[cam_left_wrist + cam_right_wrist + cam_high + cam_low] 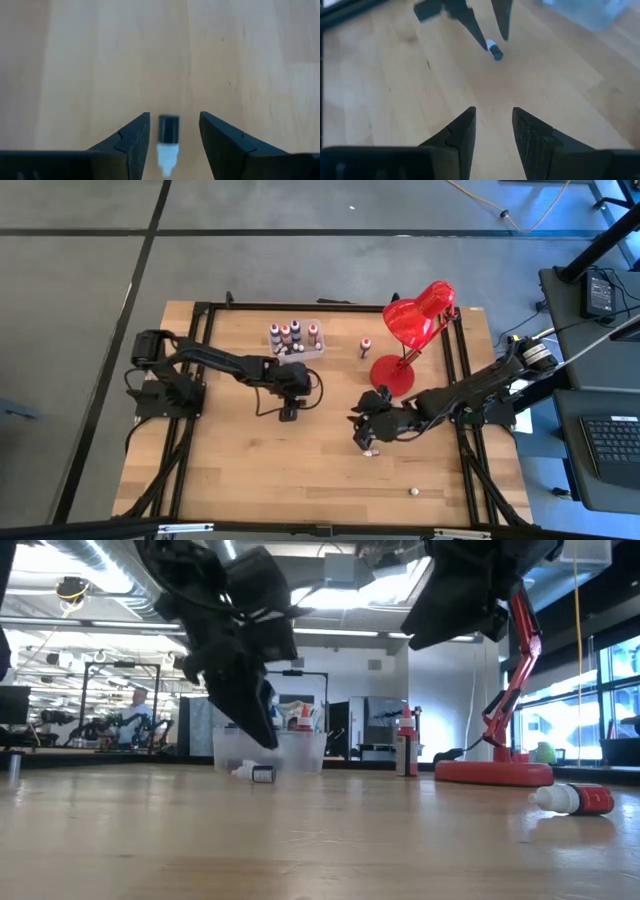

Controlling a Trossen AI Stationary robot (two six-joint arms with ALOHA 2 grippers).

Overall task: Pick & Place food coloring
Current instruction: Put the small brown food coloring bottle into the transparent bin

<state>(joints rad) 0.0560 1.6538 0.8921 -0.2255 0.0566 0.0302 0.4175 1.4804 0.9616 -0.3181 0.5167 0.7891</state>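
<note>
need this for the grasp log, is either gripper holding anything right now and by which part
Nothing is held. The left gripper hangs open around a small dark bottle lying on the table, fingers clear of it. The right gripper is open and empty.

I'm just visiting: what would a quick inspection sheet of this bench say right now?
Surface: wooden table, bare grain.
Job's things: dark bottle lying flat between the left claw's fingers; red bottle lying near the lamp; one standing bottle; more bottles upright in the clear box.
Clutter: red desk lamp.
Claws: left claw open, straddling the dark bottle; right claw open, holding nothing.
Cables: cable on the floor.
Surroundings: person far behind.
</note>
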